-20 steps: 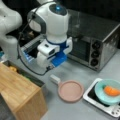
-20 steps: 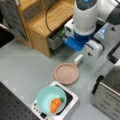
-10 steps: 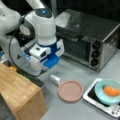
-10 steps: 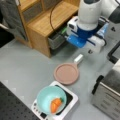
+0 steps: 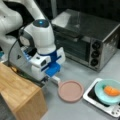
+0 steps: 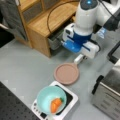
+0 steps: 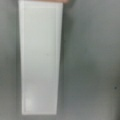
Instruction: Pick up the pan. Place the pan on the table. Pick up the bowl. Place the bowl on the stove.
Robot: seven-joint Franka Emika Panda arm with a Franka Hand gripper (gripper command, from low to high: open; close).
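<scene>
The gripper (image 6: 81, 58), open, hovers over the pan (image 6: 66, 73) handle at its 1 o'clock; the bowl (image 6: 50, 99) sits on the stove (image 6: 71, 100).

pinkish pan (image 5: 70, 90) lies flat on grey table (image 5: 75, 110); teal bowl (image 5: 108, 91) on stove (image 5: 100, 103).

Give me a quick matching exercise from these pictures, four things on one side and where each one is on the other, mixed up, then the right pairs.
1. pan
2. bowl
3. orange food
4. gripper

A. inside the bowl
B. on the stove
C. over the pan's white handle
D. flat on the table

Pairs: 1-D, 2-B, 3-A, 4-C
</scene>
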